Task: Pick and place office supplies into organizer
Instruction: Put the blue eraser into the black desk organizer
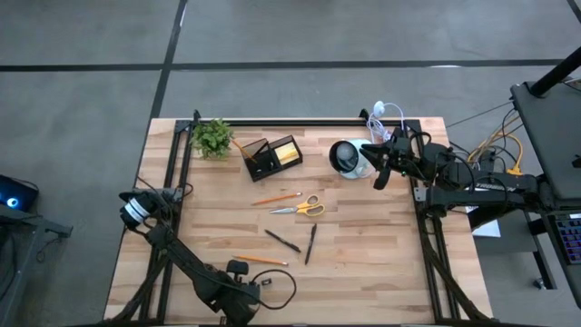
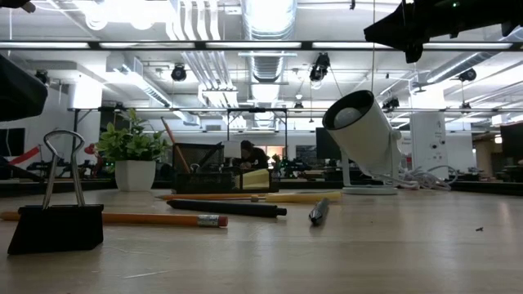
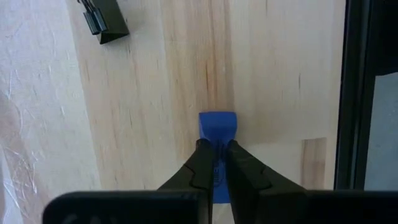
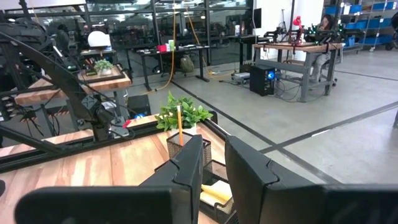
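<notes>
Left gripper (image 3: 214, 163) sits near the front edge, fingers pinched on a blue bit (image 3: 217, 127). Carry it high over the pencils to the organizer (image 1: 271, 156) at the back edge (right gripper (image 4: 214, 163) parked back-right, fingers only slightly apart).

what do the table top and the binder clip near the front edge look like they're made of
The table top looks like pale unfinished or lightly sealed wood: visible grain lines and plank seams. The binder clip seems to be matte black sheet metal with bright wire handles, which gleam like steel; painted finish probably.
</notes>
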Controlling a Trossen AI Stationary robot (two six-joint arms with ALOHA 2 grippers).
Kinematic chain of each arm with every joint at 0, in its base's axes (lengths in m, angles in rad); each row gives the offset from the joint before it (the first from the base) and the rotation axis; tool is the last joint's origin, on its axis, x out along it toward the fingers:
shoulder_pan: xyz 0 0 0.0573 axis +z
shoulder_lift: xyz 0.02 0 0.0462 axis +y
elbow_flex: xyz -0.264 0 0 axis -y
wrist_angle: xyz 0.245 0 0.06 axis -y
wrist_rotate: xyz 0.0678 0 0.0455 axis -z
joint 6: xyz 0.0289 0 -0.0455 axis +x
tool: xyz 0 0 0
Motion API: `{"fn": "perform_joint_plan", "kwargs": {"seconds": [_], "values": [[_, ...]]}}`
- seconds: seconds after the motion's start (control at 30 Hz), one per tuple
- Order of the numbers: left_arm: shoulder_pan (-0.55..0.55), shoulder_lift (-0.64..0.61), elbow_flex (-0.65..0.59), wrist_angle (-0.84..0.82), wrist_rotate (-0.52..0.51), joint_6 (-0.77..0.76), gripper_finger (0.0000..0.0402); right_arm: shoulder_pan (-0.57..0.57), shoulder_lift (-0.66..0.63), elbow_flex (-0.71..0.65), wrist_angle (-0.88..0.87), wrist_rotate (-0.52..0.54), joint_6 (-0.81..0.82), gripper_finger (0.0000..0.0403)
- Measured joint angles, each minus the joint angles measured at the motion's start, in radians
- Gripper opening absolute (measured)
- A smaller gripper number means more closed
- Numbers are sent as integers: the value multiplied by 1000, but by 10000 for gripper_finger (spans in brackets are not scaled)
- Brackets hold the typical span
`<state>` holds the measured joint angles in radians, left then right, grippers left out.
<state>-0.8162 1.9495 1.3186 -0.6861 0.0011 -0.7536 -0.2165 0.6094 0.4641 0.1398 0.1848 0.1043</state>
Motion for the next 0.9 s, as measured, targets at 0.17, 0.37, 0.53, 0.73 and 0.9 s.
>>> {"fn": "perform_joint_plan", "kwargs": {"seconds": [0.17,0.37,0.53,0.73,0.9], "values": [[0,0,-1,4,-2,0,34,0,0,0,0,0,0,59],[-6,2,-12,41,16,-26,115,0,0,0,-1,0,0,59],[-10,1,-12,36,42,-57,169,0,0,0,-2,0,0,59],[-13,0,-12,9,41,-80,172,0,0,0,-2,0,-6,59],[-12,6,-13,6,34,-80,157,0,0,0,-2,0,-7,59]]}}
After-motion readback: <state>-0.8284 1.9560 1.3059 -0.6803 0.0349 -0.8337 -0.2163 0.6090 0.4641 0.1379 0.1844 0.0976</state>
